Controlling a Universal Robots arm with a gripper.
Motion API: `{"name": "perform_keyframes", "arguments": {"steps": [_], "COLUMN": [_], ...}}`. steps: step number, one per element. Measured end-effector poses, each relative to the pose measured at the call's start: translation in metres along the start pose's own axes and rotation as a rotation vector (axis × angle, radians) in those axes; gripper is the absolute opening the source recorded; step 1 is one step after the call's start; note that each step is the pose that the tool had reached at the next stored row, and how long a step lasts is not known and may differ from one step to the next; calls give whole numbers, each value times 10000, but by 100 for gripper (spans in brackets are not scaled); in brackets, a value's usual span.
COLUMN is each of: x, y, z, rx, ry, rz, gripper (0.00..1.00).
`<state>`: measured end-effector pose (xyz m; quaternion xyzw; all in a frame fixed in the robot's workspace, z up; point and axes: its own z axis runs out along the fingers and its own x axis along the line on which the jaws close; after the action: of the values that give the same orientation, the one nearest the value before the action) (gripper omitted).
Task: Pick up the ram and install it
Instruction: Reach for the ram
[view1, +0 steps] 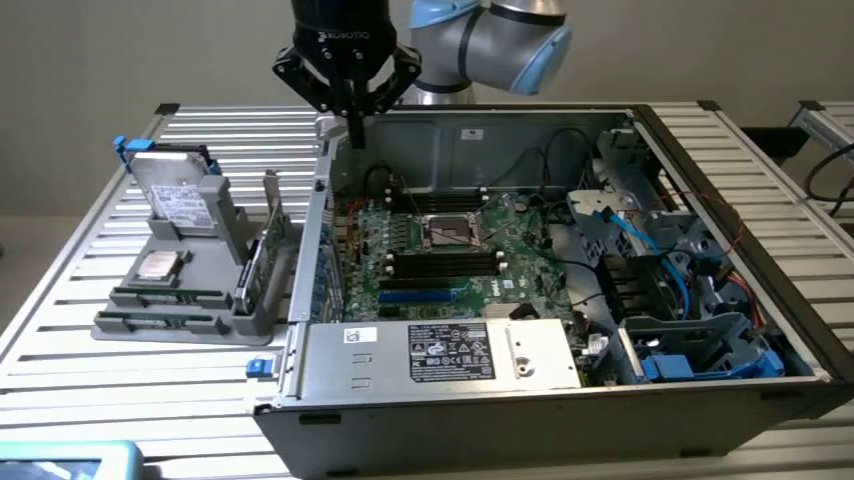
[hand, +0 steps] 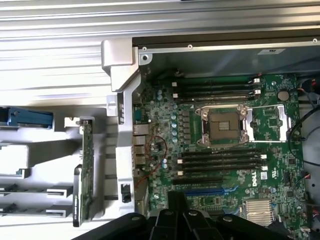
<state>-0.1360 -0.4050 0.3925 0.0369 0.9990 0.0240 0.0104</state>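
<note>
Status from my end: nothing picked yet, so the task is basically at the start. The gripper (view1: 355, 130) hangs above the rear edge of the open PC case (view1: 534, 410), fingers pressed together w/ nothing between them as far as I can see. The ram (view1: 163, 296) stands on its long edge in the front slots of the grey parts holder (view1: 238, 228), on the slatted table (view1: 67, 270) just beside the case on the exterior view's left. There's a second green stick (view1: 158, 322) parallel to it, nearer the holder's front edge. I think both are memory sticks, but they're thin slivers from this angle, so I'm not 100% sure. The same holder carries the silver hard drive (view1: 180, 200) propped up at the back and the expansion card (view1: 276, 250) standing on edge next to the case wall. On the motherboard (view1: 527, 225) the memory slots (view1: 441, 264) either side of the CPU socket (view1: 451, 232) look dark and empty in the wrist view, so no stick is seated there. Left to do: the whole grab, carry and seat. Text-wise: "ROBOTIQ" on the gripper body in the exterior view, and "DELL" printed in white on the board in the wrist view. The black label (view1: 447, 352) on the power supply box has logos and small print I can't read; same for the sticker on the drive.
</note>
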Motion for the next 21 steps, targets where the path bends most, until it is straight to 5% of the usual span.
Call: {"name": "perform_keyframes", "arguments": {"steps": [14,21], "x": [545,821], "y": [-45,-103], "z": [-9,90], "rx": [-8,-7], "ry": [-5,-6], "rz": [5,5], "gripper": [11,11]}}
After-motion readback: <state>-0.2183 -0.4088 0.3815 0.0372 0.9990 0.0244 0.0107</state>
